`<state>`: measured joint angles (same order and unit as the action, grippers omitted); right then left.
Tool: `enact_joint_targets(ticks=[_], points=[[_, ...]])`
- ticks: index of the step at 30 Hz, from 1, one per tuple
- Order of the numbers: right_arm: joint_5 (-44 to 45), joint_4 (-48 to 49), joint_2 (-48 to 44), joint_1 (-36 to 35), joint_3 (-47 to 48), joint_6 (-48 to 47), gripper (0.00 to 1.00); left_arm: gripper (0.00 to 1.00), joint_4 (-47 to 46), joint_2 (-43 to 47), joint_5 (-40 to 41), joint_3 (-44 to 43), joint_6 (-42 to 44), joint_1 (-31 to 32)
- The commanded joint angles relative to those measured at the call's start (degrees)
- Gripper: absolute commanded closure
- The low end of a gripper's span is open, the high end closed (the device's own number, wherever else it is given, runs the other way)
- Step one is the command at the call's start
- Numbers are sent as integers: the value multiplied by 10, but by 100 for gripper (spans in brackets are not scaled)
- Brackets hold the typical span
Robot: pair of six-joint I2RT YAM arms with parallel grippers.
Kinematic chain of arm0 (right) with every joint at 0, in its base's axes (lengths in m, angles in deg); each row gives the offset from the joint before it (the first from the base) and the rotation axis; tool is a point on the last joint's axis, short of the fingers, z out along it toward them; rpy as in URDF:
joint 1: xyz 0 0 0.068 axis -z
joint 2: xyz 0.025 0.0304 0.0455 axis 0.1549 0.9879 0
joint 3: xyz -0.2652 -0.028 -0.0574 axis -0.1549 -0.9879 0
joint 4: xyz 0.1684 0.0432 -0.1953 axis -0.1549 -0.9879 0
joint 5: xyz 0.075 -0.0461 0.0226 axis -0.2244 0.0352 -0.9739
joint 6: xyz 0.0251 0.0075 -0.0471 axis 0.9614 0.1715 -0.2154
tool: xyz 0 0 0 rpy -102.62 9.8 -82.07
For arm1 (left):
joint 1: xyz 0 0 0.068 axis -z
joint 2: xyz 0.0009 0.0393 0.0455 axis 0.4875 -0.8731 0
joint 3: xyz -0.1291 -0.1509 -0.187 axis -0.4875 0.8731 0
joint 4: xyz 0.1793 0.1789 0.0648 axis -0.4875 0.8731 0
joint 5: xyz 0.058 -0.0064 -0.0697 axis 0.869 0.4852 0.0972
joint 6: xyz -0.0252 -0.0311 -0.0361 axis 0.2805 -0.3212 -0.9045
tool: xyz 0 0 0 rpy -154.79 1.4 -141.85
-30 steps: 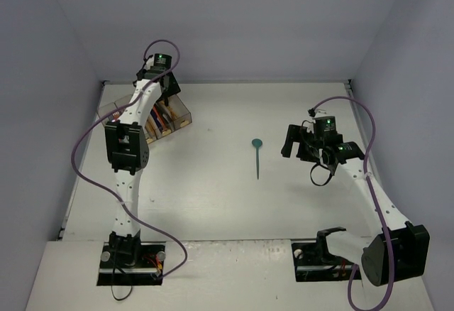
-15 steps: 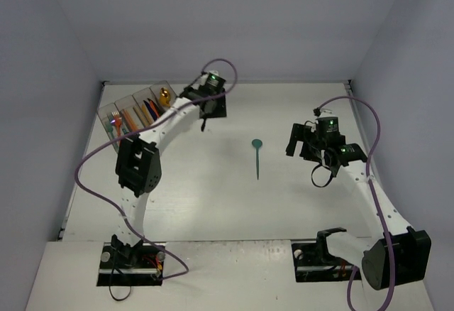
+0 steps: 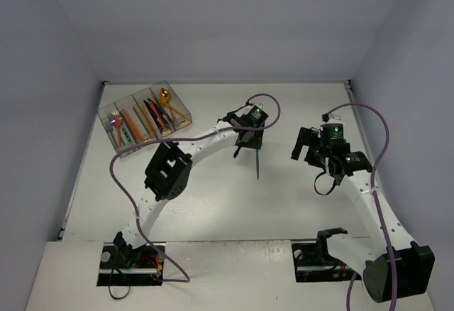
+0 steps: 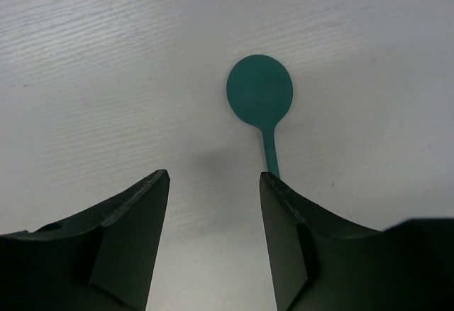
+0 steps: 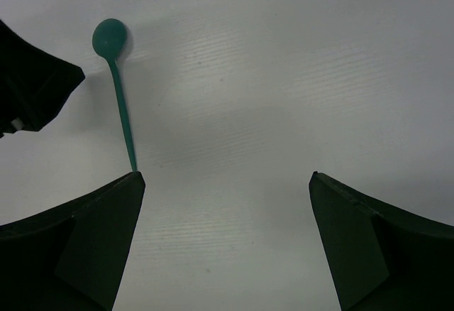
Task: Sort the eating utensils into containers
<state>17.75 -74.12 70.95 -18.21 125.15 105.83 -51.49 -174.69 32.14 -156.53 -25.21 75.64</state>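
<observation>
One teal spoon (image 4: 259, 89) lies alone on the white table (image 3: 213, 204). The left gripper (image 4: 213, 174) hangs over it with its two fingers about half apart and nothing between them. The spoon's round bowl sits just ahead of the jaws, off toward one finger, and the handle runs back under that fingertip. The right gripper (image 5: 225, 175) is spread as wide as it goes, also holding nothing. The spoon's handle tip lies well below and to the left of its fingertips, outside the gap. Well away from both grippers stands one tray of four clear containers (image 3: 181, 108). They hold coloured utensils too small to count, one gold spoon (image 3: 164, 98) among them.
</observation>
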Motion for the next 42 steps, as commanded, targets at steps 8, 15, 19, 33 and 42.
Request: enact_joint_targets(ticks=[8,15,19,33,42], points=[[16,-4,-36,6,-2,11,0,49,-29,-33,7,-69,-14,22],[17,-6,-33,7,-4,10,0,54,-29,-58,5,-77,-18,27],[19,-6,-32,7,-4,8,0,63,-30,-61,18,-69,-17,27],[20,-4,-24,10,-2,3,0,100,-28,-22,36,-35,0,20],[26,-4,-8,10,7,-5,0,100,-41,105,40,36,16,-71]])
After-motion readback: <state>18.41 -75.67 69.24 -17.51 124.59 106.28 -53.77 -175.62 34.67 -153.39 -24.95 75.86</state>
